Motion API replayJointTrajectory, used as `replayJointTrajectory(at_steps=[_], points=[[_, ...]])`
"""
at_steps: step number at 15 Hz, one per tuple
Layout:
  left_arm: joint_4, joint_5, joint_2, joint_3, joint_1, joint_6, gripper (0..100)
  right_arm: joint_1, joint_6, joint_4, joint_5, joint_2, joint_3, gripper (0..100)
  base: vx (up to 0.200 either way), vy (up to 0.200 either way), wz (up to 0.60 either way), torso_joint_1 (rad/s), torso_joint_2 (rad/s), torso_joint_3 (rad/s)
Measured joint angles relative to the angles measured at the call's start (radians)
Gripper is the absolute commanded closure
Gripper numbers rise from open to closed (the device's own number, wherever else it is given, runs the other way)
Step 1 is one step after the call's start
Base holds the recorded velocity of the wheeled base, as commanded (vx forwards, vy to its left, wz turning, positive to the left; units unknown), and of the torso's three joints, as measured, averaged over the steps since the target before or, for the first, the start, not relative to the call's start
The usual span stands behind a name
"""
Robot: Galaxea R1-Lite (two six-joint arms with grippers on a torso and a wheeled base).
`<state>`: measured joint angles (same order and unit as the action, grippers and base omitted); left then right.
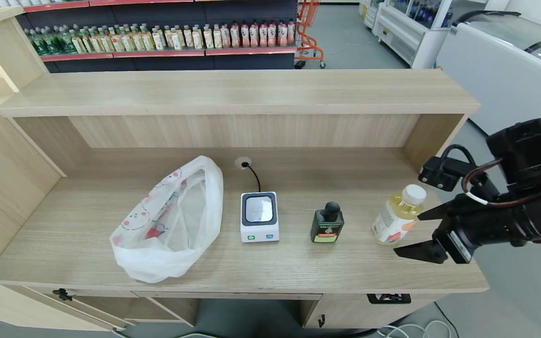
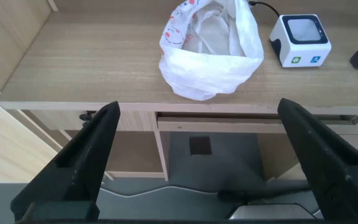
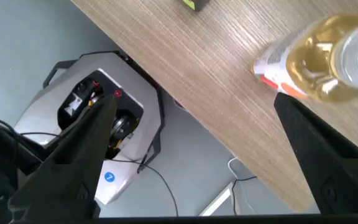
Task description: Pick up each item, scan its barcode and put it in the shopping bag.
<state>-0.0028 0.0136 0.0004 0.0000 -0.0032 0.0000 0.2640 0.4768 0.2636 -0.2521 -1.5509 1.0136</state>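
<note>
While the right gripper [image 1: 415, 233] hangs at the counter's [image 1: 298, 263] right end, fingers spread wide, the juice bottle [image 1: 398, 216] stands upright just beside one fingertip. Its label is white and orange, print unreadable. Past it stand a dark bottle [image 1: 327, 224] with a green-orange label, then the scanner [image 1: 259, 217], then the bag [image 1: 169, 220] with red cartoon print. The left gripper [image 2: 199, 109] is also spread, with the bag ahead of it.

Right arm comes in from the robot's right, forearm roughly level, cable looped over the wrist. Right gripper [image 1: 409, 234] spread wide, holding nothing (dark fingers [image 1: 435, 212] point toward the robot's left). Left gripper [image 2: 199, 106] likewise spread wide, empty.
</note>
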Motion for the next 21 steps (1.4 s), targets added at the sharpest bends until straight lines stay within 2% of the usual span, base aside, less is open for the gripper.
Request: replayJointTrajectory(at_steps=[6,13,21], points=[[0.000,0.000,0.000,0.000,0.000,0.000,0,0.027,0.056,-0.111,-0.023,-0.199,0.061,0,0.000,0.000,0.00,0.000,0.00,0.000],[0.000,0.000,0.000,0.000,0.000,0.000,0,0.045,0.052,-0.114,-0.119,-0.348,0.195,0,0.000,0.000,0.00,0.000,0.00,0.000],[0.000,0.000,0.000,0.000,0.000,0.000,0,0.076,0.055,-0.114,-0.125,-0.494,0.352,0,0.000,0.000,0.00,0.000,0.00,0.000]])
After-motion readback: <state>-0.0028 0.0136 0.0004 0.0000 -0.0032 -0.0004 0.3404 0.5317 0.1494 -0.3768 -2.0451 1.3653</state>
